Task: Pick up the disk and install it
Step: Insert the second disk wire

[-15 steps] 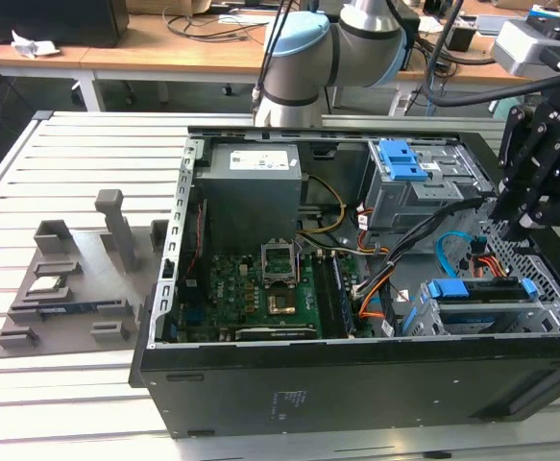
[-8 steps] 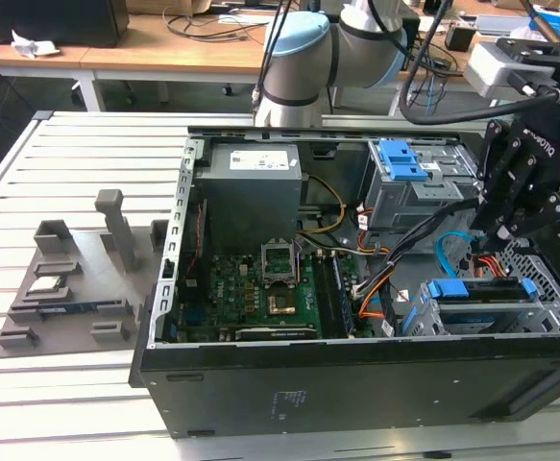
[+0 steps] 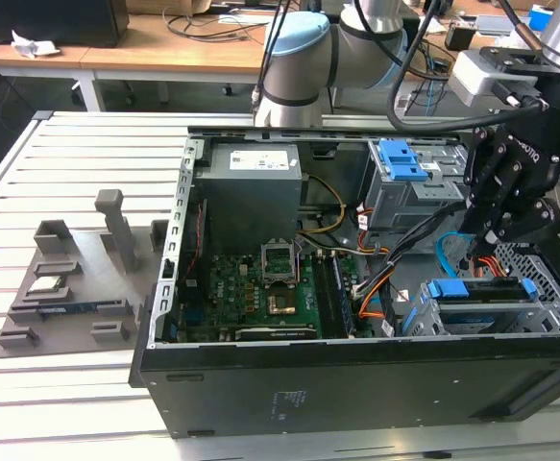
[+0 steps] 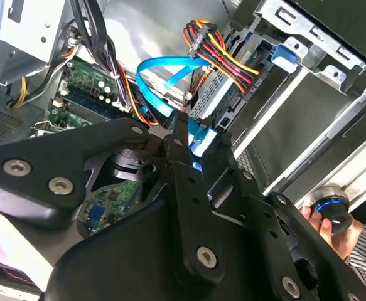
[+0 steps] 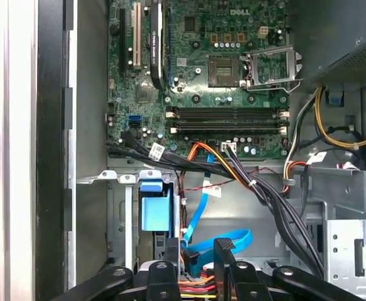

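The arm (image 3: 308,58) reaches over the open computer case (image 3: 260,370), which lies on its side on a slatted white table (image 3: 78,144). The pincer (image 3: 481,242) hangs inside the case at the exterior view's right, directly above the lower drive cage (image 3: 558,317).

In the first wrist view the pincer (image 5: 198,246) has its two fingers (image 5: 172,252) parted by a narrow gap. A blue flat cable (image 5: 233,241) and a bundle of red, yellow and black wires (image 5: 195,287) lie in or behind that gap. The fingers grip nothing that can be seen. The second wrist view shows the pincer (image 4: 198,145) in the same state, with the blue cable (image 4: 161,69) looping past its tips.

The disk (image 3: 481,288) sits in the lower drive cage, level, with its blue side rails along the top edge. In the second wrist view the disk (image 4: 211,103) lies inside the cage, with the coloured wires (image 4: 223,59) running to its end. Whether the pincer touches the disk cannot be determined.

A second cage with a blue latch (image 3: 401,161) stands further back. The main circuit board (image 5: 220,81) occupies the case floor. A grey parts holder (image 3: 78,279) rests on the table at the exterior view's left.
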`<state>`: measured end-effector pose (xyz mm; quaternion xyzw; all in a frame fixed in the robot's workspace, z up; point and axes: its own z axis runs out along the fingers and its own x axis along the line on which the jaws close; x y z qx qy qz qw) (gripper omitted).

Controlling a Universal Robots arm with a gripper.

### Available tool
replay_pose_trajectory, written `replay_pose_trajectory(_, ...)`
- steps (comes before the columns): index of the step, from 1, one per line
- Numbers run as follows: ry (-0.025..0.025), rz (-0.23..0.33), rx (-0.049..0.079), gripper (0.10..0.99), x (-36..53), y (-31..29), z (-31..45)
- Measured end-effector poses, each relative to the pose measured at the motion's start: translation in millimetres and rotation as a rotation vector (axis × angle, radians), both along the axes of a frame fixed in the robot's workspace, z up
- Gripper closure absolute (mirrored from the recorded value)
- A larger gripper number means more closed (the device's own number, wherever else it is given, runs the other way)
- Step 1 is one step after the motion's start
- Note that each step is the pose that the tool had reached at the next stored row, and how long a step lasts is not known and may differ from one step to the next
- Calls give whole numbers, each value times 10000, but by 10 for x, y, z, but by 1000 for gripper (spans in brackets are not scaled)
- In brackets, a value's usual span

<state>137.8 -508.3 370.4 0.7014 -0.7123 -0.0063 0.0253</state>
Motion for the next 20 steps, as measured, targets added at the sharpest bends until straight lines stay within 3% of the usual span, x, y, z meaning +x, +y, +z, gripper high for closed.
replay_pose_trajectory(6, 0, 7, 0, 741, -1, 0, 0)
replay_pose_trajectory(7, -1, 8, 0, 804, -1, 0, 0)
replay_pose_trajectory(8, 0, 10, 0, 922, -1, 0, 0)
replay_pose_trajectory(15, 0, 23, 0, 925, -1, 0, -1)
replay_pose_trajectory(20, 0, 24, 0, 925, -1, -33, -1)
